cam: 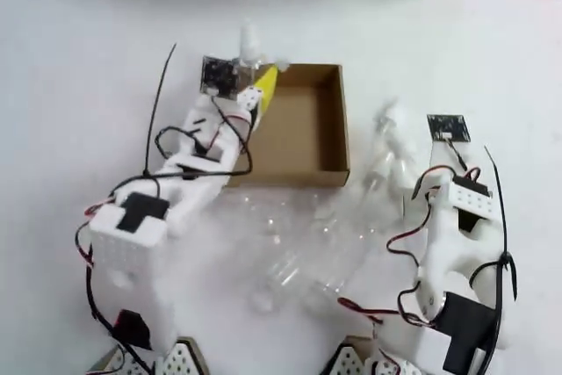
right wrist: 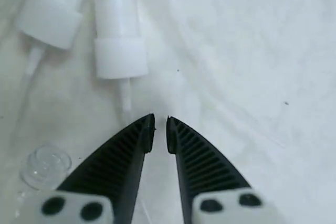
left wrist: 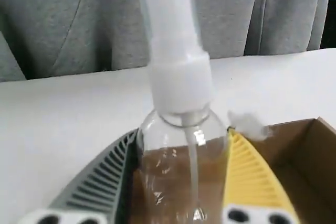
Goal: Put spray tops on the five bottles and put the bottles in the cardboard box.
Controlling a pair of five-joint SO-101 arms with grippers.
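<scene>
left jaws: grey and yellow, pinching a clear bottle point(left wrist: 178, 174) at the shoulder. bottle upright, spray top point(left wrist: 176, 66) already seated on its neck. in the high view it hangs at the far left corner of the cardboard box point(cam: 341, 120), about over the rim rather than well inside.

right jaws: black, almost pressed together, a thin gap only, nothing between them. they hover low over the desk point(cam: 439, 41), just short of a loose spray top point(right wrist: 118, 40) lying flat; a second top point(right wrist: 50, 17) beside it, and an open bottle neck point(right wrist: 46, 166) near.

other clear bottles point(cam: 299, 252) lie on the desk between the arms, uncapped as far as i can tell.

risks, my judgement:
- smooth round bottle, grip high up; it could slip or swivel.
- let go here, it may catch the box wall and tip outside.
- can't tell if the top is screwed tight; a knock might loosen it.
- right jaws must spread before going for a top, or they would shove it away.
- lying bottles roll easily.

writing: no label, brand or print readable on bottle, tops or box.
</scene>
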